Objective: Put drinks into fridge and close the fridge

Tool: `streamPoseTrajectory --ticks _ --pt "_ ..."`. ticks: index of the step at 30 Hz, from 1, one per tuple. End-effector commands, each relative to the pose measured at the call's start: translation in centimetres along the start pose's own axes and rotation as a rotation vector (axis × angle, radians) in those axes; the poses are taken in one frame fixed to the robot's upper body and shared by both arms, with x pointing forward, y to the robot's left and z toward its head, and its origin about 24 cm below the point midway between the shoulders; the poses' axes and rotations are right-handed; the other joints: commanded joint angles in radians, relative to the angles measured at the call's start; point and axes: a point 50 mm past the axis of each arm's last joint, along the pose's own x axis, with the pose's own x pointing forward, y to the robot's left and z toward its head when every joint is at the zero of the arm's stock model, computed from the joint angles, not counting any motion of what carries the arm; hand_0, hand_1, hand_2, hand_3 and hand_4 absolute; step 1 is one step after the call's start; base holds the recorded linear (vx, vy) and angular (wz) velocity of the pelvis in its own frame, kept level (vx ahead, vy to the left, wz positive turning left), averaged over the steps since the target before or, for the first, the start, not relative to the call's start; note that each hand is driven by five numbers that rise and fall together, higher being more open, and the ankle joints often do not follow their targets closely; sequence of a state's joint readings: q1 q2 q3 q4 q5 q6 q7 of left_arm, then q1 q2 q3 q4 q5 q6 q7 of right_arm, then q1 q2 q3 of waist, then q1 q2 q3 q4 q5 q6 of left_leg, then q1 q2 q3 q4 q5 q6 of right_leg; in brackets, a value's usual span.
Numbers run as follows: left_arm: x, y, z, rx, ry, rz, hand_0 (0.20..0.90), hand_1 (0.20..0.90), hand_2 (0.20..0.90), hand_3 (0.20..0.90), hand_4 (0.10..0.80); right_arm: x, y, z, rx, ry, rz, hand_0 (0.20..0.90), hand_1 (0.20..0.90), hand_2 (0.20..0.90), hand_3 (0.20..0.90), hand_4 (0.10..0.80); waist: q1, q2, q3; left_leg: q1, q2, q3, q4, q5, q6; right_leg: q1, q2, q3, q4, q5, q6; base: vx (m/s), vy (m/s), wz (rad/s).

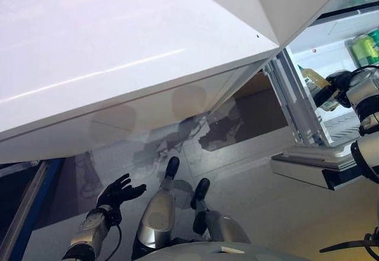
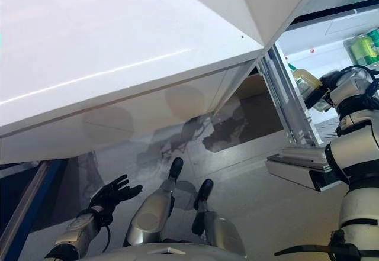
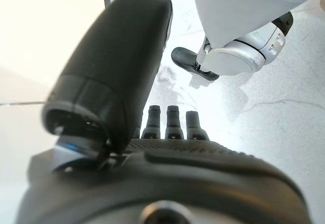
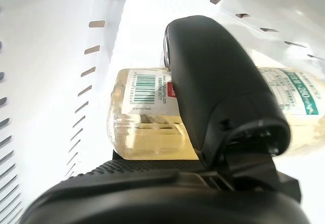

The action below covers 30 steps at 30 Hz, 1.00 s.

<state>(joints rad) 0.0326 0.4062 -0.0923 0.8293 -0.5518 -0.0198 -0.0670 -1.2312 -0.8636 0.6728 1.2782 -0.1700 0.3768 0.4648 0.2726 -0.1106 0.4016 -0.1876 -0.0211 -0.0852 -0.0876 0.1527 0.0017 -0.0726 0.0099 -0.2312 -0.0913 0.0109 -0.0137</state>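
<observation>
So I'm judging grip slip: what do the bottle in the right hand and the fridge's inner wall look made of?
The bottle looks like clear smooth plastic: pale liquid shows through, under a glossy printed label. The right hand is curled round it. The fridge's inner wall looks like white moulded plastic with rows of slots.

One pale yellow bottle [image 4: 147,117], two green cans [image 1: 365,48], one open fridge [image 1: 308,104].
</observation>
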Motion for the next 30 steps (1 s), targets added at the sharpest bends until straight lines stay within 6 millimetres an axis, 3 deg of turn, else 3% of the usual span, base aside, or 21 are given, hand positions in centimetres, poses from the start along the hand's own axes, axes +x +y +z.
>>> streamPoseTrajectory --ticks 1,4,6,7,8,9,10,17,30 --pt "-1.3 1.7 -1.2 0.059 0.041 0.009 0.900 0.900 0.900 0.900 0.800 -3.5 -6.1 1.7 -0.030 -0.030 -0.212 0.300 0.300 0.300 0.200 0.100 0.023 0.007 -0.022 -0.012 -0.044 -0.039 0.014 -0.102 -0.008 -0.066 -0.022 0.018 0.024 0.051 0.070 0.000 0.000 0.00" --pt "-1.3 1.8 -1.0 0.058 0.037 0.004 0.900 0.900 0.900 0.900 0.800 -3.4 -5.9 1.7 -0.019 -0.035 -0.218 0.312 0.312 0.312 0.214 0.114 0.023 0.009 -0.018 -0.017 -0.047 -0.041 0.015 -0.100 -0.008 -0.070 -0.023 0.015 0.025 0.052 0.071 0.000 0.000 0.00" --pt "-1.3 1.8 -0.8 0.057 0.035 0.001 0.900 0.900 0.900 0.900 0.800 -3.3 -5.8 1.6 -0.019 -0.035 -0.221 0.368 0.368 0.368 0.280 0.180 0.023 0.010 -0.017 -0.019 -0.046 -0.040 0.015 -0.098 -0.008 -0.072 -0.024 0.014 0.025 0.053 0.071 0.000 0.000 0.00" --pt "-1.4 1.8 -0.8 0.057 0.036 0.000 0.900 0.900 0.900 0.900 0.800 -3.2 -5.8 1.5 -0.022 -0.030 -0.217 0.429 0.429 0.429 0.351 0.251 0.023 0.012 -0.018 -0.019 -0.047 -0.040 0.015 -0.098 -0.008 -0.071 -0.024 0.013 0.025 0.053 0.071 0.000 0.000 0.00" --pt "-1.4 1.7 -0.8 0.055 0.038 -0.001 0.900 0.900 0.900 0.900 0.800 -3.2 -5.8 1.5 -0.024 -0.029 -0.218 0.514 0.514 0.514 0.450 0.350 0.023 0.013 -0.019 -0.019 -0.048 -0.040 0.014 -0.097 -0.008 -0.071 -0.024 0.013 0.025 0.053 0.072 0.005 0.042 -0.01" --pt "-1.4 1.5 -0.8 0.051 0.045 -0.002 0.900 0.900 0.900 0.900 0.800 -3.1 -5.6 1.6 -0.031 -0.029 -0.222 0.665 0.665 0.665 0.625 0.525 0.022 0.016 -0.022 -0.017 -0.049 -0.041 0.014 -0.097 -0.007 -0.071 -0.025 0.015 0.027 0.052 0.073 0.017 0.044 -0.02" --pt "-1.4 1.6 -0.5 0.050 0.049 0.000 0.900 0.900 0.900 0.900 0.800 -3.1 -5.4 1.8 -0.035 -0.028 -0.221 0.900 0.900 0.900 0.900 0.800 0.021 0.015 -0.025 -0.014 -0.050 -0.039 0.015 -0.100 -0.008 -0.070 -0.025 0.017 0.028 0.050 0.072 0.027 0.042 -0.01" --pt "-0.7 2.3 1.2 0.020 0.063 0.024 0.900 0.900 0.900 0.900 0.800 -4.1 -6.5 2.4 -0.060 -0.054 -0.216 0.900 0.900 0.900 0.900 0.800 0.000 0.007 -0.042 -0.007 -0.039 -0.016 0.017 -0.106 -0.006 -0.078 -0.025 0.023 0.039 0.049 0.066 -0.007 0.027 -0.03" --pt "0.2 2.4 1.8 -0.009 0.075 0.034 0.900 0.900 0.900 0.900 0.800 -4.1 -6.3 3.5 -0.071 -0.095 -0.254 0.900 0.900 0.900 0.900 0.800 -0.029 0.009 -0.043 0.013 -0.035 0.003 0.016 -0.112 -0.004 -0.070 -0.029 0.042 0.043 0.048 0.066 -0.009 0.020 -0.03"
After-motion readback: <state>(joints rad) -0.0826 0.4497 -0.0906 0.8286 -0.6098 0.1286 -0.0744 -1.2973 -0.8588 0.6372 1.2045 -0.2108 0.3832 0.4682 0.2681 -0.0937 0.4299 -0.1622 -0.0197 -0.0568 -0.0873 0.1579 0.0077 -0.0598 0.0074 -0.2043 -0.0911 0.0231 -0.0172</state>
